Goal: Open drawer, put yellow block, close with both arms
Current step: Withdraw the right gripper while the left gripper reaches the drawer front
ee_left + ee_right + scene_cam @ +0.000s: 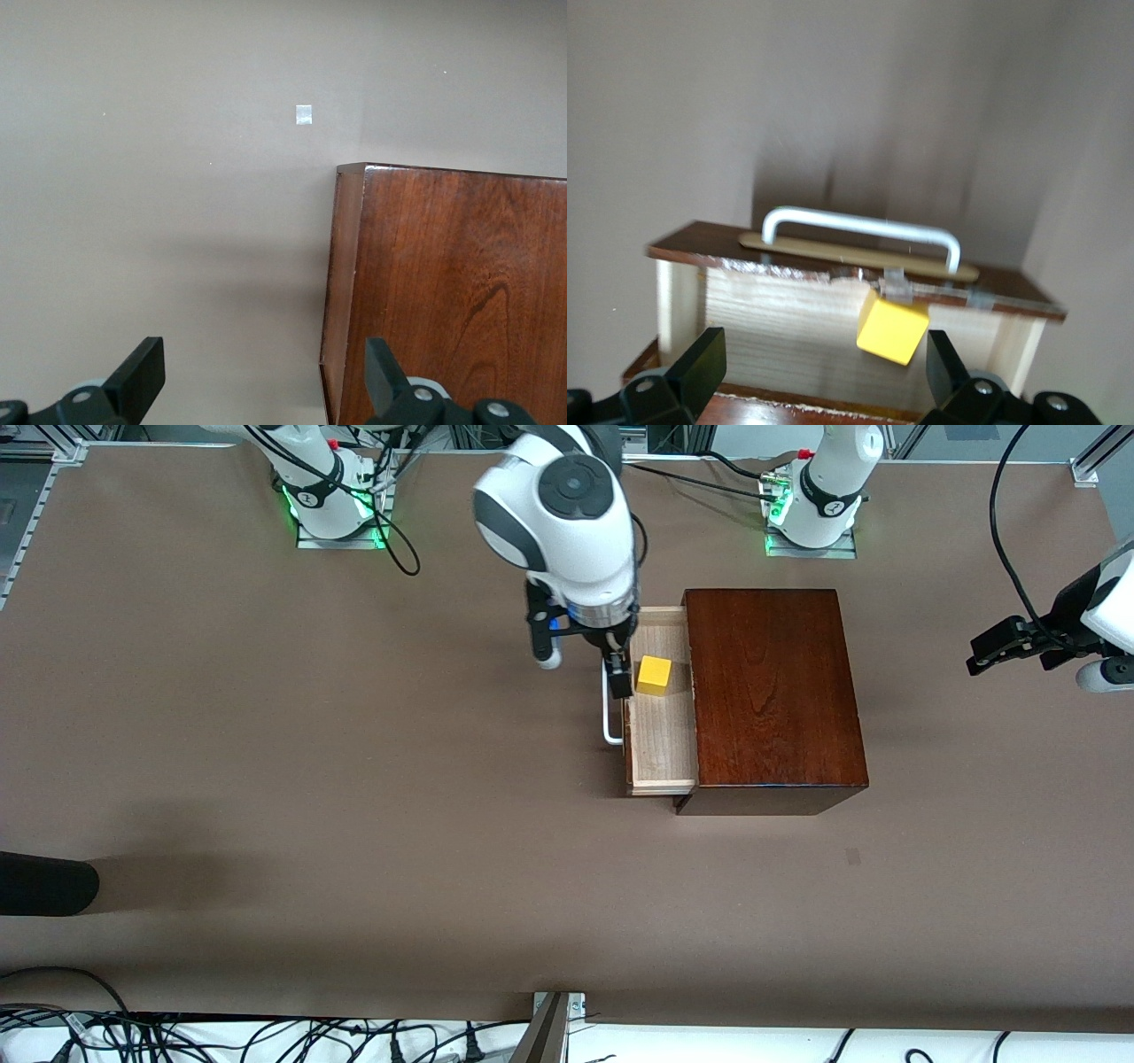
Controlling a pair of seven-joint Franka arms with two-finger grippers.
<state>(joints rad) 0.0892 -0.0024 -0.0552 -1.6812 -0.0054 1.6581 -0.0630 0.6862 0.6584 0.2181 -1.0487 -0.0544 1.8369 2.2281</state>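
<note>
Block (892, 329) below spread right fingers (700, 365).

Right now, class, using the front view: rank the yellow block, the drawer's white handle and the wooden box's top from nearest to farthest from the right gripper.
Right gripper, open, over the open drawer.
1. White handle: beside its fingertip.
2. Yellow block: in the drawer, close by; nearly ties with the handle.
3. Wooden box: toward the left arm's end.
</note>
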